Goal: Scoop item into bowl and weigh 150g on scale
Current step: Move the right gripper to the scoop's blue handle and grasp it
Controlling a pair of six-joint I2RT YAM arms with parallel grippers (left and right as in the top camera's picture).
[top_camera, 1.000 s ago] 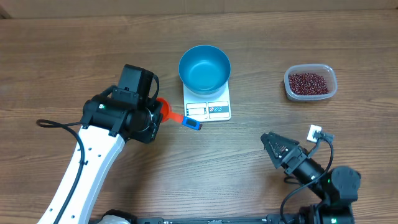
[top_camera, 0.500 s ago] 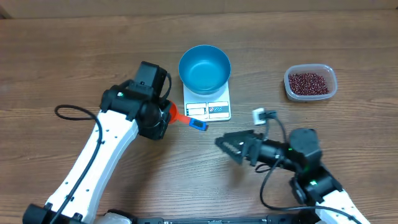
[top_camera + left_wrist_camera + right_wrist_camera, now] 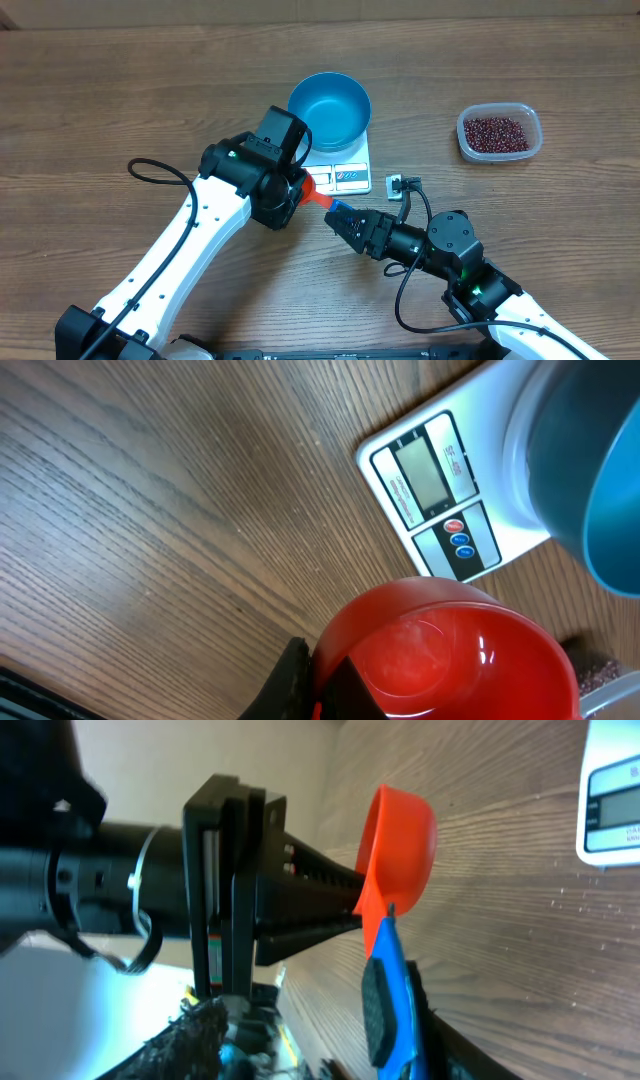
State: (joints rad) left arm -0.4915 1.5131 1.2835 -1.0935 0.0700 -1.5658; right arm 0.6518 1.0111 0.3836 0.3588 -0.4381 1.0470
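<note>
A red scoop (image 3: 312, 195) with a blue handle end (image 3: 335, 208) hangs just in front of the white scale (image 3: 338, 176). My left gripper (image 3: 293, 192) is shut on the scoop's cup (image 3: 450, 650). My right gripper (image 3: 343, 220) comes from the right, its jaws still half open and closing around the blue handle (image 3: 392, 970). The blue bowl (image 3: 330, 108) stands empty on the scale. The beans (image 3: 497, 131) fill a clear tub (image 3: 535, 140) at the far right. The scoop cup looks empty.
The scale's display and buttons (image 3: 440, 490) face the front edge, close to the scoop. A white connector and cable (image 3: 398, 184) on the right arm hang beside the scale's front right corner. Bare wooden table (image 3: 120, 80) lies to the left.
The right arm swung in from the lower right to the scoop's blue handle and its jaws narrowed around it. The left arm carried the scoop rightward to the front of the scale.
</note>
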